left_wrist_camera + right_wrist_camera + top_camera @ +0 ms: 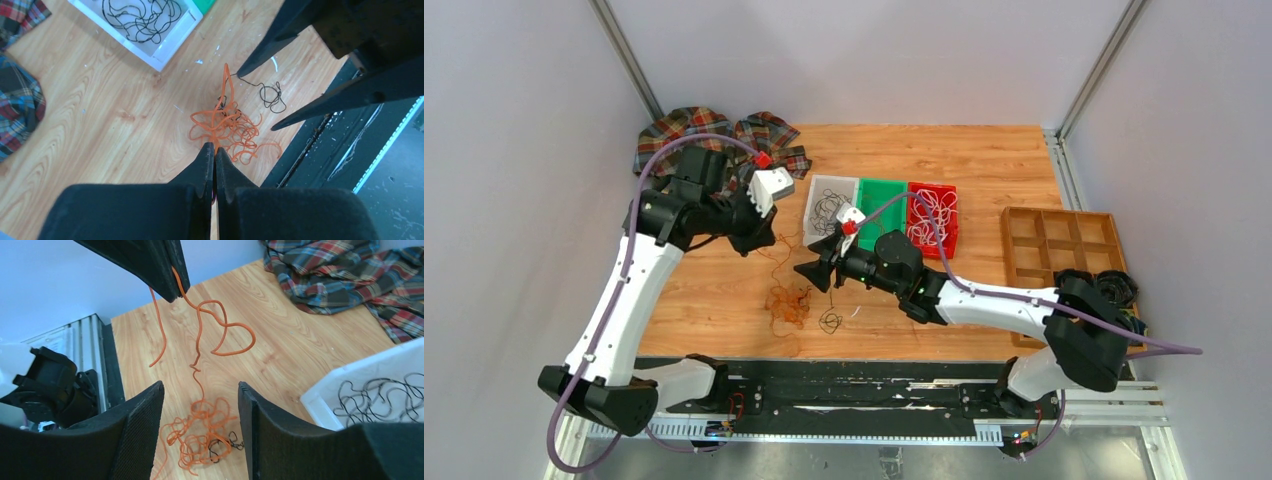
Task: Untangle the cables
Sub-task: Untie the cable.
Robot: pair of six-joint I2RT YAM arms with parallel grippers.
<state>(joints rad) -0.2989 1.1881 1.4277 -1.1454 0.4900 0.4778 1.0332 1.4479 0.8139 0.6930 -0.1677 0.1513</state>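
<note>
Above the wooden table [984,170], your left gripper [215,150] pinches the orange cable [198,335] tight, your right gripper [200,387] wide open over the tangle [197,435]

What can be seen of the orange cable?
The orange cable is a very thin, string-like wire, lying mostly as a loose tangled heap on the wooden table. One strand rises from the heap, loops in the air and ends pinched in the shut jaws of the left gripper. A thin black cable is snarled into the heap's edge. The right gripper hangs above the heap, jaws open.
</note>
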